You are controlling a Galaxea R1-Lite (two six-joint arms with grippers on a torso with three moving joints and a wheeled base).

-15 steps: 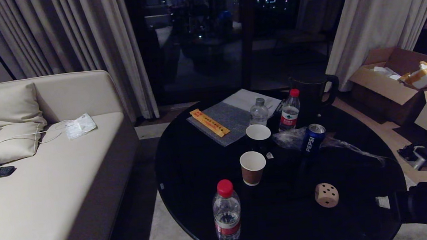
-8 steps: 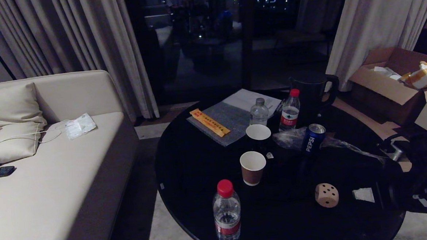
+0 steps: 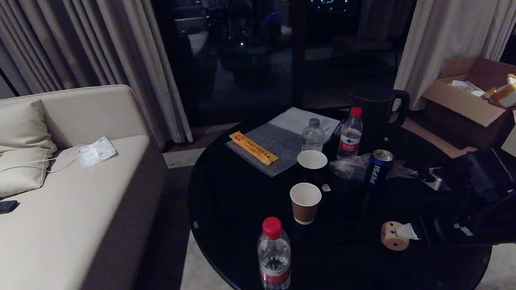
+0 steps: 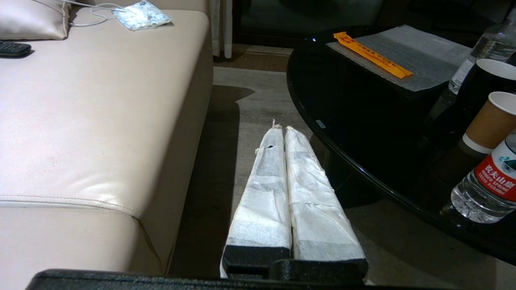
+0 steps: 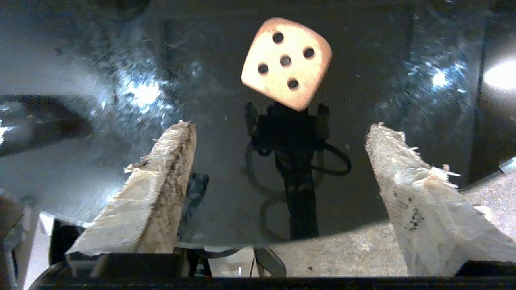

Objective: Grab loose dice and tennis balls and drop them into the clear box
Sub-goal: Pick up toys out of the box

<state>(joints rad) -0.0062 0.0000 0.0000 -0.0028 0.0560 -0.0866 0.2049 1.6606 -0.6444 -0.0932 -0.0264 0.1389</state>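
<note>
A tan die (image 3: 392, 239) with dark pips rests on the black round table (image 3: 243, 207) near its front right. In the right wrist view the die (image 5: 287, 62) shows its five-pip face, just beyond the fingertips. My right gripper (image 5: 280, 125) is open, its white-wrapped fingers spread wide over the glossy top with nothing between them. One fingertip (image 3: 406, 232) overlaps the die's right side in the head view. My left gripper (image 4: 281, 129) is shut and empty, parked over the floor between sofa and table. No tennis balls and no clear box are in view.
A red-capped water bottle (image 3: 273, 254) stands at the table's front. Two paper cups (image 3: 305, 202), a Pepsi can (image 3: 378, 167), two more bottles (image 3: 350, 133) and a dark kettle (image 3: 377, 108) stand behind the die. A beige sofa (image 3: 67, 208) is on the left, a cardboard box (image 3: 472, 98) at the right.
My right arm has swung in from the table's right edge toward the die, and its white fingertip now overlaps the die. The die has not moved.
</note>
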